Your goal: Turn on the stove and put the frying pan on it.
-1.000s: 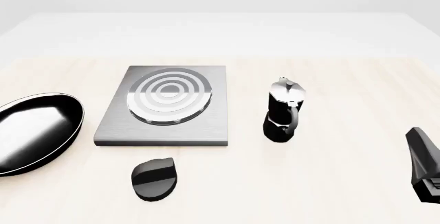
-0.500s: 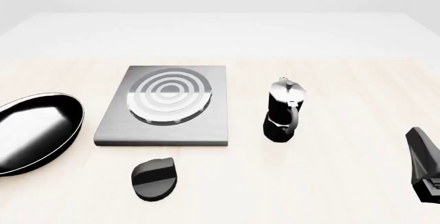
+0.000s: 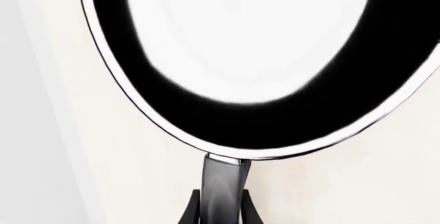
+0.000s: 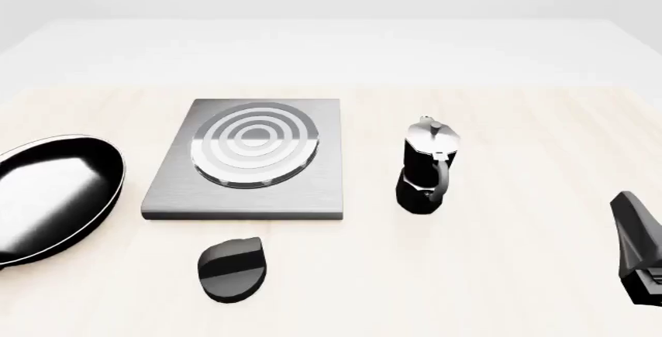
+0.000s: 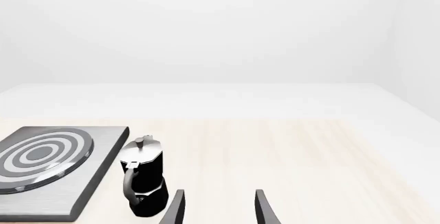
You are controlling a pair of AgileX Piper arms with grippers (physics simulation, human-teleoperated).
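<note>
Left wrist view: my left gripper (image 3: 221, 214) has its fingers closed on the handle of the frying pan (image 3: 275, 116), gripped at the far end so the bowl hangs clear ahead. Seen from the front, the frying pan (image 4: 52, 197) sits at the table's (image 4: 517, 135) left edge, just left of the stove (image 4: 248, 159), whose burner rings are bare. My right gripper (image 5: 216, 208), fingers apart and holding nothing, waits low on the right, near the moka pot (image 4: 426, 168). The round black knob (image 4: 234, 267) lies untouched in front of the stove.
</note>
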